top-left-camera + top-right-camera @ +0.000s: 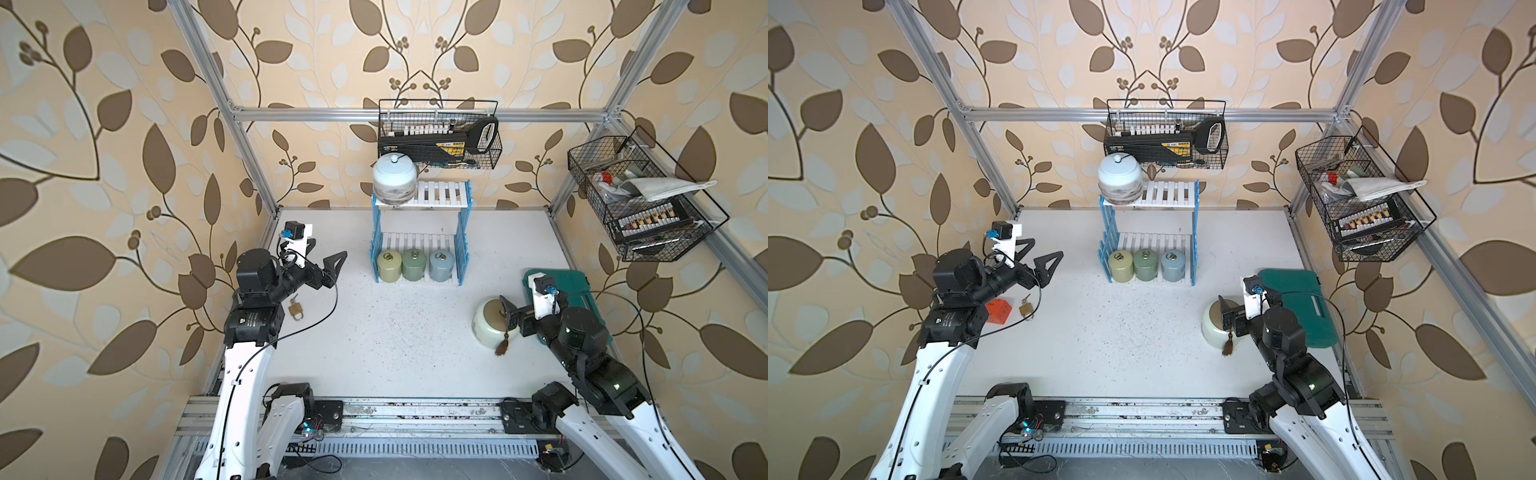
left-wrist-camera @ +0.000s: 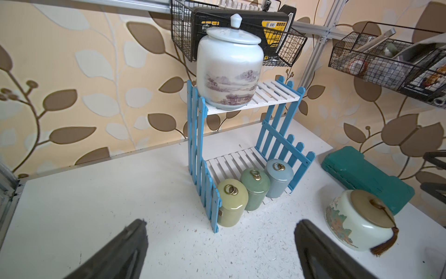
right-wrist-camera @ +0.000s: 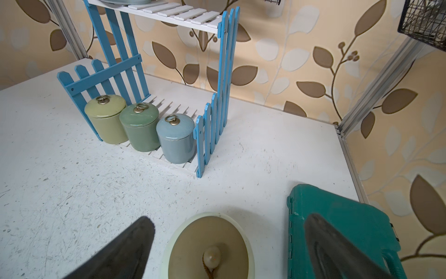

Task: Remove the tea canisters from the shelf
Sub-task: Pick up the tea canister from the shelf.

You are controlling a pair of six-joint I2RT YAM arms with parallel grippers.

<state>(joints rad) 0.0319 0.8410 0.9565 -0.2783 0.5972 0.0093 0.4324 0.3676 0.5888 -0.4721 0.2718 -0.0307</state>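
Right wrist view: cream tasselled canister [image 3: 210,244] stands on the table [image 3: 72,193], off the shelf [image 3: 225,60], with the right gripper [image 3: 228,218] over it, fingers wide apart and gripping nothing, so that one looks delivered. Left gripper [image 1: 325,254] is also spread and empty. Four remain: pale-blue knobbed jar [image 1: 394,176] on the top tier, yellow-green cylinder [image 3: 106,120], green cylinder [image 3: 140,125] and grey-blue cylinder [image 3: 176,137] on the bottom; next move needs a reach in and a side grasp.

Both top views look steeply down on the whole table [image 1: 395,332]; both wrist cameras, low and nearer, face the shelf [image 2: 272,94].
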